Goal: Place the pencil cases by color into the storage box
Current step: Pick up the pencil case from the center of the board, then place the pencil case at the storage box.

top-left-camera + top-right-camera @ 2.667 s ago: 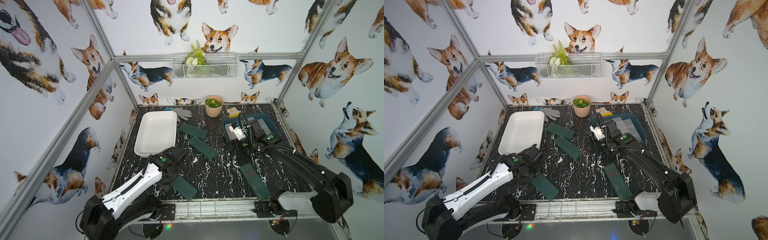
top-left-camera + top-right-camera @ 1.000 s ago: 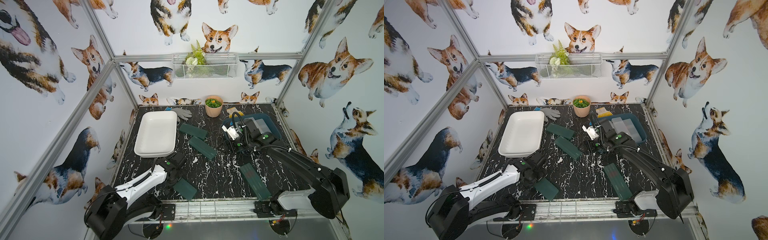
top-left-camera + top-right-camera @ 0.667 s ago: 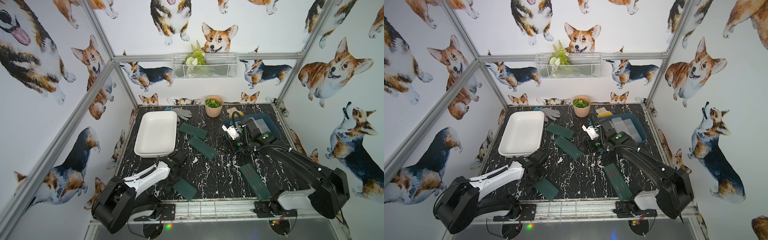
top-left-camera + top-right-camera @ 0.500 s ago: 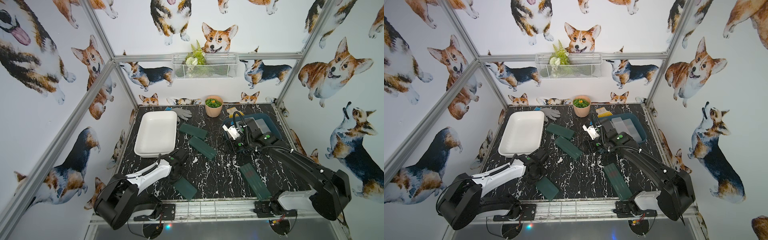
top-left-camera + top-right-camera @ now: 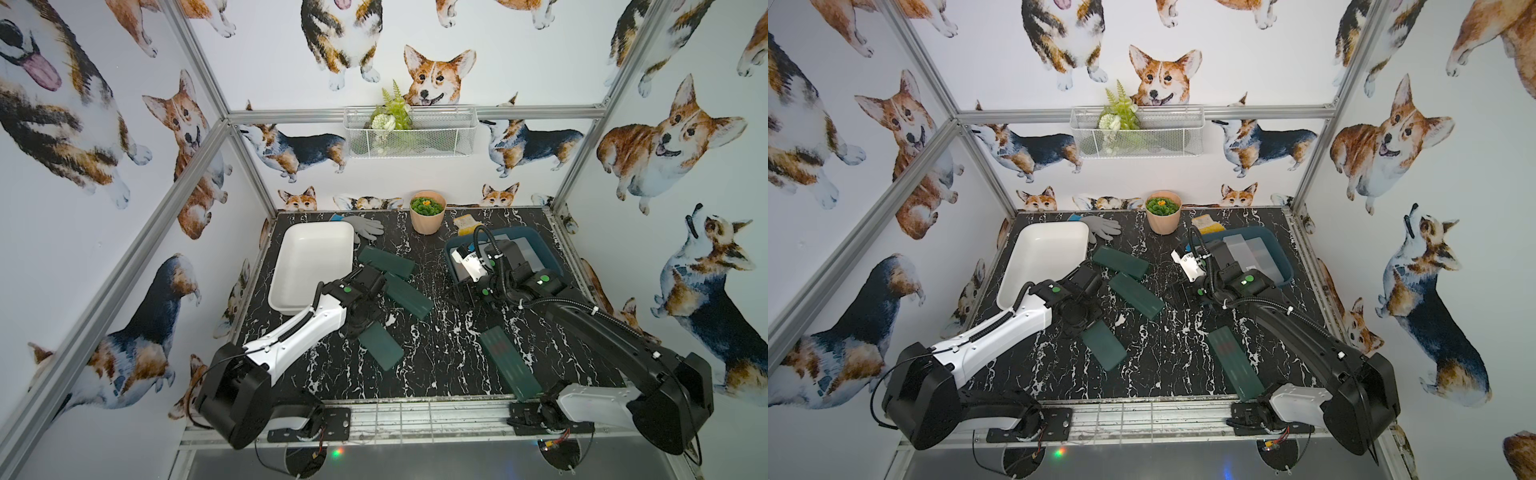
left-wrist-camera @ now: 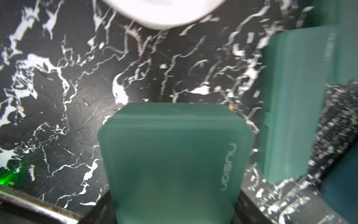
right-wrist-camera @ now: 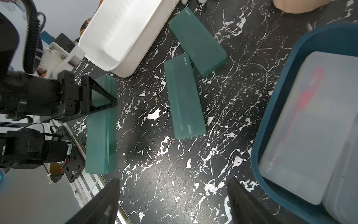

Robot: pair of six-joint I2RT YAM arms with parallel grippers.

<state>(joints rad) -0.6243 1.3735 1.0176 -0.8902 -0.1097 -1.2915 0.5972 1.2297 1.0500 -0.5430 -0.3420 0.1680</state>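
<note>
While tight, left jaws on case (image 5: 381, 347)

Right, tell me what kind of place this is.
Probably a robot test booth, not a home: an aluminium frame holding corgi-print panels, with the left arm and right arm mounted along a black marble-look table.

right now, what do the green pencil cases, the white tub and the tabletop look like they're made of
Green pencil cases: likely translucent plastic with a frosted matte finish; light passes through and the corners are moulded round.
White tub: probably opaque plastic, smooth with a soft sheen.
Tabletop: black marble look with white veins, but fine scratches suggest a printed film or laminate; unsure.
</note>
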